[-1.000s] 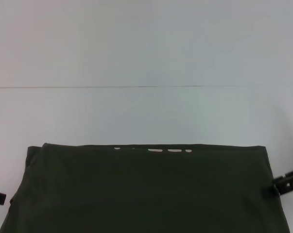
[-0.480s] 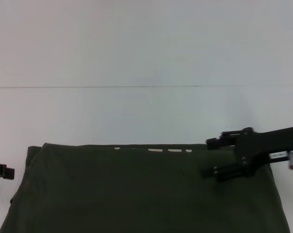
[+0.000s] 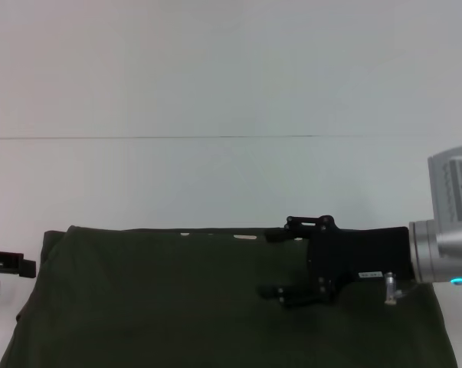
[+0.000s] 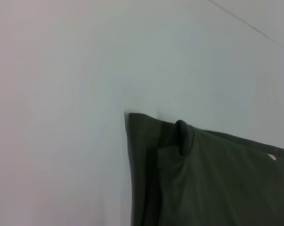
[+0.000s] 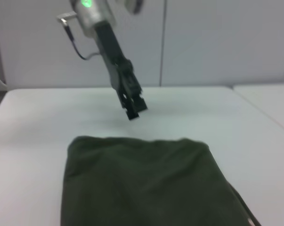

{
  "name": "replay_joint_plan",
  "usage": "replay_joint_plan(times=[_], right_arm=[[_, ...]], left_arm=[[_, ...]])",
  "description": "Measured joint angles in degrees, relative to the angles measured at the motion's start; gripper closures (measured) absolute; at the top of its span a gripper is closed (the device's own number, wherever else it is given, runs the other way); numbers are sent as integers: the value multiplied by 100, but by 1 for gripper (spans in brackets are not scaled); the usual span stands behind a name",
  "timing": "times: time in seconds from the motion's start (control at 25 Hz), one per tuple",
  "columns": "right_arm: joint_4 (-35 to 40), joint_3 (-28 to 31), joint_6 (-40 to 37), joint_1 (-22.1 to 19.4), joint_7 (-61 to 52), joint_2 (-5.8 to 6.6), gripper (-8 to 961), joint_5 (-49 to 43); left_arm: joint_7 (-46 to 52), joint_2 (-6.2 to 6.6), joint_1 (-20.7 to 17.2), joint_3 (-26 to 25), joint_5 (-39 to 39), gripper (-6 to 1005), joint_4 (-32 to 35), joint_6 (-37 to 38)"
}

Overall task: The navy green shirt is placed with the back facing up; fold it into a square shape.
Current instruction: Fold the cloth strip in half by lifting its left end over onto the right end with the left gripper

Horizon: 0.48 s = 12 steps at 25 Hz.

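Note:
The navy green shirt (image 3: 177,307) lies folded flat on the white table at the near edge, plain side up. Bits of cream lettering (image 3: 246,237) peek out along its far edge. My right gripper (image 3: 273,259) is open and hovers over the shirt's right half, its fingers pointing left. My left gripper (image 3: 4,274) sits at the far left, just off the shirt's left side, open and empty. It also shows in the right wrist view (image 5: 132,108), above the table beyond the shirt (image 5: 142,183). The left wrist view shows the shirt's far left corner (image 4: 179,141), slightly bunched.
The white table (image 3: 215,92) stretches bare beyond the shirt, with a thin seam line (image 3: 177,138) across it. A grey wall (image 5: 203,42) stands behind the table in the right wrist view.
My right gripper came in from the right edge and moved left over the shirt. My left gripper shifted a little at the left edge. The shirt has not moved.

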State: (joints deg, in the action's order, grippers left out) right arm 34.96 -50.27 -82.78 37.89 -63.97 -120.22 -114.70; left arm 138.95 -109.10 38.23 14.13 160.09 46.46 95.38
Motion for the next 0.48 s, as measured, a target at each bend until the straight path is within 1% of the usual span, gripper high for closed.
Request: replay_joint_plan(times=[0.08, 0.28, 0.48], right_arm=[[-394, -9, 190, -6, 720, 2, 68, 294], [-542, -234, 366, 12, 911, -4, 68, 323], [-616, -563, 545, 55, 889, -7, 67, 350]], left_arm=[[-28, -8, 0, 21, -5, 121, -4, 3], [-92, -17, 0, 15, -37, 121, -6, 101], [-175, 1, 24, 40, -483, 121, -55, 631]])
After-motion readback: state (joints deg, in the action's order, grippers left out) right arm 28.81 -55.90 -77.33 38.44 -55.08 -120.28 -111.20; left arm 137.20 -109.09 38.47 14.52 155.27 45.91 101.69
